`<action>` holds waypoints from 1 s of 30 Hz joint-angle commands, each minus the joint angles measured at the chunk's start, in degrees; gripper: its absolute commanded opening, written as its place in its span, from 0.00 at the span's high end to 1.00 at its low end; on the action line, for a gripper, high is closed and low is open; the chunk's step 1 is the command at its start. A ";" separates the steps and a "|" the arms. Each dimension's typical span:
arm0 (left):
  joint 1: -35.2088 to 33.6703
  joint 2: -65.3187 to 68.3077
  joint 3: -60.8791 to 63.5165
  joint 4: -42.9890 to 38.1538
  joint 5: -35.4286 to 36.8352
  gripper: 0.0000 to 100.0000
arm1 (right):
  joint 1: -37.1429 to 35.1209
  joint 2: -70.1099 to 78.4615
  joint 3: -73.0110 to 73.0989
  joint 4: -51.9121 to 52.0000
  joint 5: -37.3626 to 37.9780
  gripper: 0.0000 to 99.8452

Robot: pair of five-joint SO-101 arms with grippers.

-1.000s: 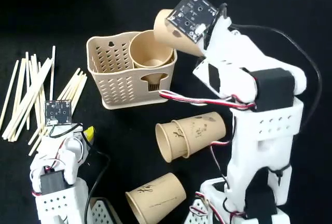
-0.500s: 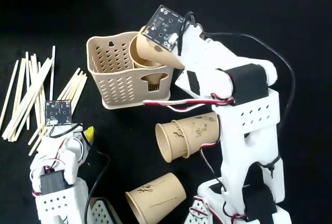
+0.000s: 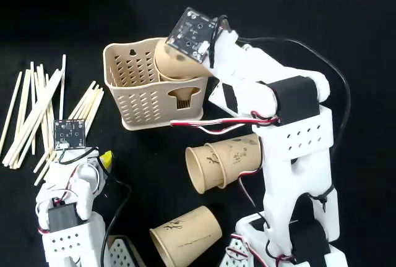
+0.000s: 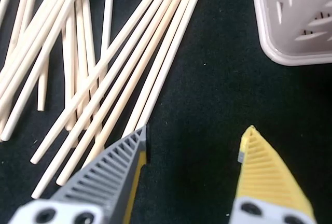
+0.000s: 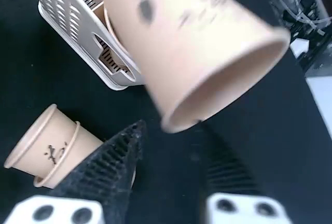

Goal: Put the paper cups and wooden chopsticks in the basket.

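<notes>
The right arm leans over the basket, and a tilted cup sits at the basket's rim on the side away from the chopsticks. In the right wrist view this cup's base points into the basket and its mouth faces back toward the camera. The right jaws stand apart, with the cup's lower rim between their tips. Neither tip seems to press the wall, so I judge the cup released or about to drop. The rim of a second cup shows behind it, inside the same compartment.

3 more cups lie on their sides on the black table. A nested pair is beside the right arm's base, and a single cup lies nearer the front edge. The chopsticks lie fanned out flat, well apart from the cups, to the left of the basket.

The left arm sits low by the chopsticks. The left jaws are spread wide and grasp nothing, with the grey tip just over the nearest stick ends.

The cups are likely light and thin-walled, so they dent easily. A soft pinch on the rim, 1 finger inside the mouth, suits them, and the nested pair could go as 1 load. The chopsticks are stiff, slim and prone to roll. It is best to close across several near their middle, pressing down to the table so that none slips out.
</notes>
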 commanded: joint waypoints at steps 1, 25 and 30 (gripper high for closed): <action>0.31 -0.18 0.75 -1.14 -0.35 0.72 | -0.79 -1.71 -0.48 -1.05 0.97 0.67; 0.13 -0.18 0.75 -1.14 -0.44 0.73 | -16.70 9.19 4.09 -14.86 -6.15 0.66; 0.13 -0.18 0.75 -1.14 -0.44 0.73 | -16.53 8.92 -1.80 -14.42 -6.24 0.66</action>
